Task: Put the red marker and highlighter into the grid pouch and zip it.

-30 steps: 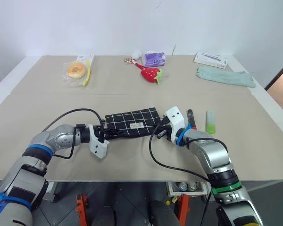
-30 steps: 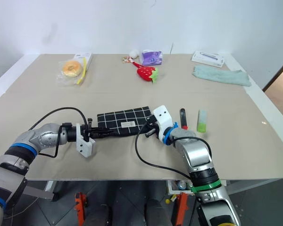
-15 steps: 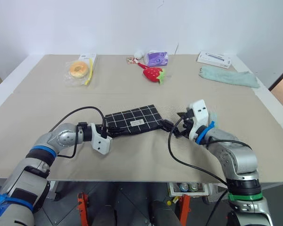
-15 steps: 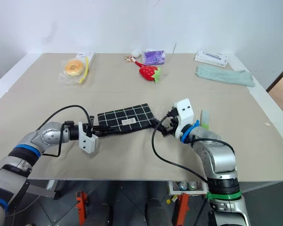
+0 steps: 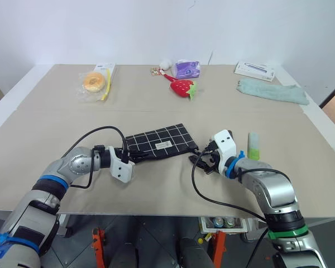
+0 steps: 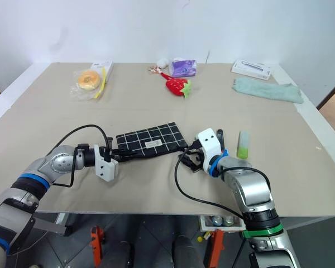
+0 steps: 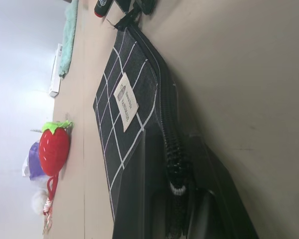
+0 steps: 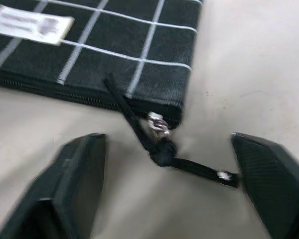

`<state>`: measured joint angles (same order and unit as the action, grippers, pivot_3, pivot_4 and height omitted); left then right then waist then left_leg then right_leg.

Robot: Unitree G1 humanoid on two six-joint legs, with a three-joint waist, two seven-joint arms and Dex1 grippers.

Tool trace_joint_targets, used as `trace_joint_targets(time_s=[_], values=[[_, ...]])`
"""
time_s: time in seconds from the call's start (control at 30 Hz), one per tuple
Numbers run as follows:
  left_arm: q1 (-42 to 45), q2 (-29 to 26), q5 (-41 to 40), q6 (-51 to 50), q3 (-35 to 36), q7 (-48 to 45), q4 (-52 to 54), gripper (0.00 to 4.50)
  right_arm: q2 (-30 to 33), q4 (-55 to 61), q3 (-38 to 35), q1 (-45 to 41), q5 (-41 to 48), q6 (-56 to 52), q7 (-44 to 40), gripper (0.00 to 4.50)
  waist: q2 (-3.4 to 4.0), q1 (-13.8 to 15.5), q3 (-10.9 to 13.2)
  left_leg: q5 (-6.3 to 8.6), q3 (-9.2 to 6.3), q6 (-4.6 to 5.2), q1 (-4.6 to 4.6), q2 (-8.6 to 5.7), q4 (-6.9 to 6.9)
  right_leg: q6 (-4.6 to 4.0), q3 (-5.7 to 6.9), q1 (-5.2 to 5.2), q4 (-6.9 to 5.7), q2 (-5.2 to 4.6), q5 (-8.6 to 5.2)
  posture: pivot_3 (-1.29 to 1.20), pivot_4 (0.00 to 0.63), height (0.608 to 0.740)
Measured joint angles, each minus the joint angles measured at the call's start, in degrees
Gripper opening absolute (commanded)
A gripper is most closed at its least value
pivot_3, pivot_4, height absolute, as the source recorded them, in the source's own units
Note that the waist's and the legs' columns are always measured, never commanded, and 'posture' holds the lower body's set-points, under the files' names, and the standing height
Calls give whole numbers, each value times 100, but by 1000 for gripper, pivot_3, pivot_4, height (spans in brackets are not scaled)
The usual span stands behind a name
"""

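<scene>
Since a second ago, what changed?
The right hand let go at the zipper pull and drew back to the right; it now stands open around the pull. The left hand stayed shut on the pouch. The highlighter stayed on the table.

The grid pouch (image 5: 159, 142) at the centre of the frame is matt black woven cloth with white grid lines, a small white fabric label, a black toothed zipper and a shiny metal slider on a knotted black cord pull (image 8: 162, 144). The table (image 5: 56, 123) is a smooth, dull beige sheet. Right of centre, the highlighter (image 5: 253, 146) looks like smooth light-green plastic. The strawberry toy (image 5: 181, 88) in the upper middle is glossy red (plastic, apparently). The teal cloth (image 5: 272, 91) at upper right looks soft and napped.
</scene>
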<state>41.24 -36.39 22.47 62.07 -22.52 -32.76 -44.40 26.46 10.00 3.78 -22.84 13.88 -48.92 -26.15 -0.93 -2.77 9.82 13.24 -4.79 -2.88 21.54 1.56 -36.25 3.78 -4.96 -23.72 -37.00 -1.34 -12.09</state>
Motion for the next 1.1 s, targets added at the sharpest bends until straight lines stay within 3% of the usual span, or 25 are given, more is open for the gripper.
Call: trace_joint_targets(time_s=[0.17,0.7,1.1], values=[[-5,2,-9,-15,5,-18,17,0,13,-20,-10,-12,-42,10,-22,86,0,1,0,1,-1,0,0,0,3,1,1,0,1,0,-2,0,150,739],[-23,113,-47,-133,84,-26,26,0,29,618,526,211,109,137,-746,36,1,27,1,1,-4,0,8,-13,3,9,-12,1,4,-4,-9,0,150,739],[-180,256,-234,-383,172,-39,263,0,-403,797,1645,-30,-144,62,-722,36,1,40,1,1,-11,-1,21,-27,0,20,-24,-1,6,-9,-18,0,150,739]])
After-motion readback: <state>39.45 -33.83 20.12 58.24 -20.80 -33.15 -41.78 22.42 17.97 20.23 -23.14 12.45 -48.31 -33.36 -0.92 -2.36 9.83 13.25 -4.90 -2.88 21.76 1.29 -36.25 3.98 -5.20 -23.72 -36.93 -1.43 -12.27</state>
